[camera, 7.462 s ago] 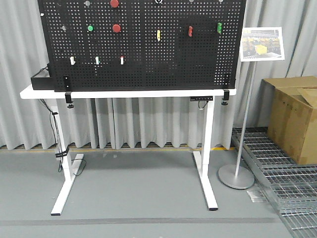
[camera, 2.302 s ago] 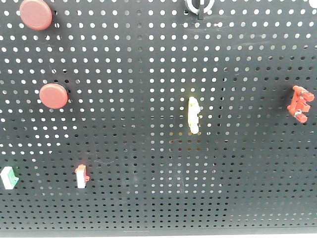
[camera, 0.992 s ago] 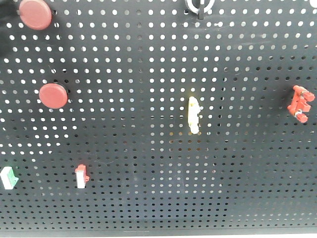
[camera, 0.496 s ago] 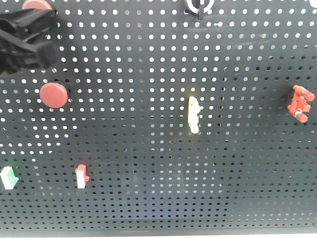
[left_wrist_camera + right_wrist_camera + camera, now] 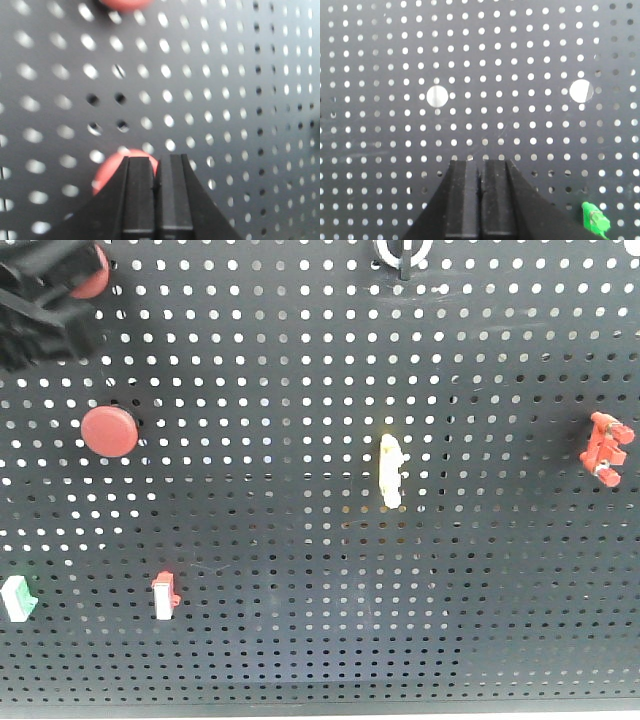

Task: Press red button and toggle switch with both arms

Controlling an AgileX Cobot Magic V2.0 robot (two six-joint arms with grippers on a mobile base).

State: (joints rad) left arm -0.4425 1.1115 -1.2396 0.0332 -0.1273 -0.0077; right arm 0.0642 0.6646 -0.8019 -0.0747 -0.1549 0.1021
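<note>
In the front view, the left gripper [image 5: 156, 167] now fills the top left corner of the black pegboard [image 5: 300, 360]. A second ago we see only a shadow there. Half a second ago the black fingers sit a little lower, hiding almost all of the red button [image 5: 98, 275]. Now they sit slightly higher and further left, and the button's right edge shows beside them.

In the left wrist view, the two fingers are pressed flat together with only a thin seam between them. They hold nothing, and the red dome sits directly behind their tips. We judge the press is happening or just about done. We cannot tell whether the tips actually touch the button or whether it has gone in.

The second red button [image 5: 110, 430], lower down, is uncovered.

The toggle switch [image 5: 403, 252] is at the top edge of the front view, right of centre. Its silver ring is cut off by the frame and its black stub points down. Nothing is near it.

The right gripper [image 5: 481, 172] does not appear in the front view. In its own wrist view the fingers are likewise closed and empty, facing bare pegboard with a small green piece [image 5: 595, 220] at lower right. The switch is not visible there, so that half of the task looks not yet begun.

We find no readable writing, brand or label.
</note>
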